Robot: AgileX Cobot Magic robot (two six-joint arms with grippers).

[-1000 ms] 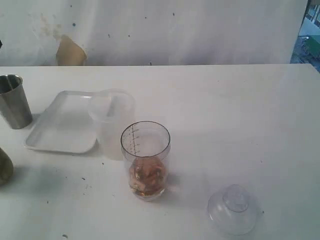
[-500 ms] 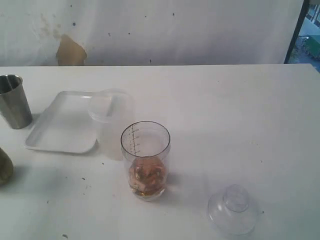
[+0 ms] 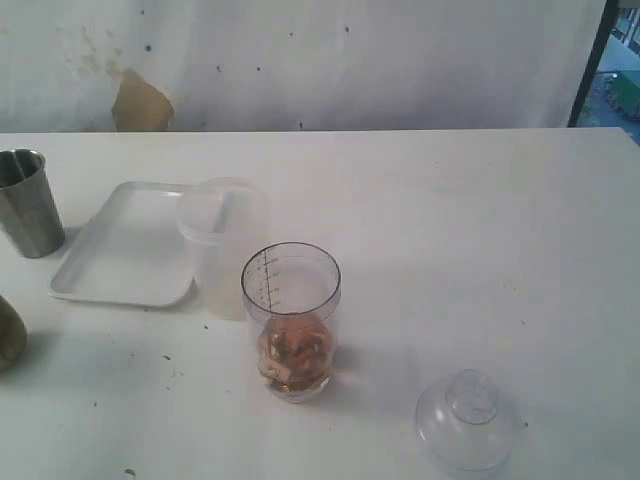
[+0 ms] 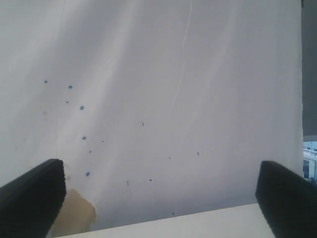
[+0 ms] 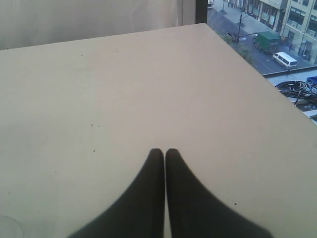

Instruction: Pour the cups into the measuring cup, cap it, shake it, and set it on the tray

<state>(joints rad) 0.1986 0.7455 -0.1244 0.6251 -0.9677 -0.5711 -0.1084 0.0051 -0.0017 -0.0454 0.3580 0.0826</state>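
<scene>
The clear dome-shaped plastic cap (image 3: 468, 418) sits knob-up, near-right of the clear graduated measuring cup (image 3: 291, 320), on the side of the right gripper (image 5: 165, 150), its jaws pressed together; the left gripper (image 4: 159, 178) stands spread.

You see a white table (image 3: 480, 230) filling most of the exterior view, with a few dark specks (image 3: 166, 357) on its near left part. A frosted tub (image 3: 222, 245) stands upright on it, left of middle. Behind the table hangs a white sheet (image 3: 350, 60), creased and dotted with small dark spots, with a tan patch (image 3: 140, 103) at its lower left. A dark post (image 3: 588, 60) runs down at the sheet's right edge. Past the table's far corner in the right wrist view you get a street: a white van (image 5: 285, 59), a green truck (image 5: 269, 40), buildings (image 5: 292, 15), and a coil of black hose (image 5: 296, 90) closer in.
</scene>
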